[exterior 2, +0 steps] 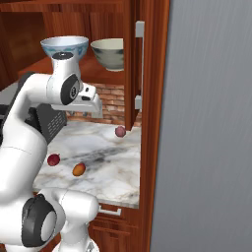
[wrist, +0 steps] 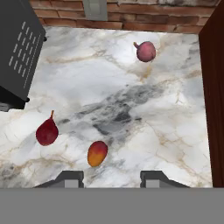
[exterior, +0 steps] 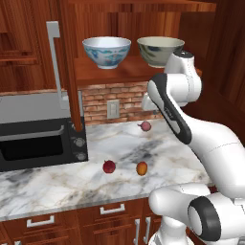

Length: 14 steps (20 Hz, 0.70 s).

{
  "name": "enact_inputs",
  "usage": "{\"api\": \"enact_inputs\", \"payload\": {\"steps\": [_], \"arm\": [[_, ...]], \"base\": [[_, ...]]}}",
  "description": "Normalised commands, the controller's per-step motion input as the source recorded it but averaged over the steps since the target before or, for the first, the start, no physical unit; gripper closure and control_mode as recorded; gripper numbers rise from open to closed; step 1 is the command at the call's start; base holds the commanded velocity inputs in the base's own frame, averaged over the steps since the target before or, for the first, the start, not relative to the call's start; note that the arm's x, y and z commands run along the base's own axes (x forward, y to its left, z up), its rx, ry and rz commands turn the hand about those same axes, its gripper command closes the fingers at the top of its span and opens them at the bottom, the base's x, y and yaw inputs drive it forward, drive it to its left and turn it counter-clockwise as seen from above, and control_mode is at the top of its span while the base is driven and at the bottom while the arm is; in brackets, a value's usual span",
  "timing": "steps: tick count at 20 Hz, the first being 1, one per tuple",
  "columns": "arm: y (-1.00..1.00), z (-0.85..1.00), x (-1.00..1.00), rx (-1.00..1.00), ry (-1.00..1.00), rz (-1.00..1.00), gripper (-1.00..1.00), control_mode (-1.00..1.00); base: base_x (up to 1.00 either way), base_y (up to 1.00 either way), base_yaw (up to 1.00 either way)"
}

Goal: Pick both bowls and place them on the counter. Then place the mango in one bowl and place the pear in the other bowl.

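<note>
both bowls, the floral bowl (exterior: 106,51) and the grey-green bowl (exterior: 160,50), sit on the shelf above the counter (exterior: 57,182). gripper (wrist: 111,178) hangs over the mango (wrist: 97,153), jaws seemingly part-open and empty. rise high, approach a rim squarely.

Seen from above the marble counter (wrist: 131,100): the mango (wrist: 97,153) lies just above the parted fingertips (wrist: 70,178); the pear (wrist: 47,132) (stem up) sits beside it; a pinkish fruit (wrist: 145,51) lies apart near the brick wall (wrist: 144,17); a black appliance (wrist: 17,52) at one edge.
</note>
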Motion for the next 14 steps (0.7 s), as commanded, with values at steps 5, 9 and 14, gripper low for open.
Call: {"api": "enact_inputs", "payload": {"steps": [5, 9, 14], "arm": [[0.00, 0.00, -0.08, 0.00, -0.01, 0.00, -1.00, -1.00], [0.08, 0.03, -0.19, 0.04, -0.14, -0.02, -1.00, -1.00], [0.21, 0.21, -0.14, 0.11, -0.08, -0.13, -1.00, -1.00]], "base": [[0.00, 0.00, 0.00], [0.00, 0.00, 0.00], [0.00, 0.00, 0.00]]}}
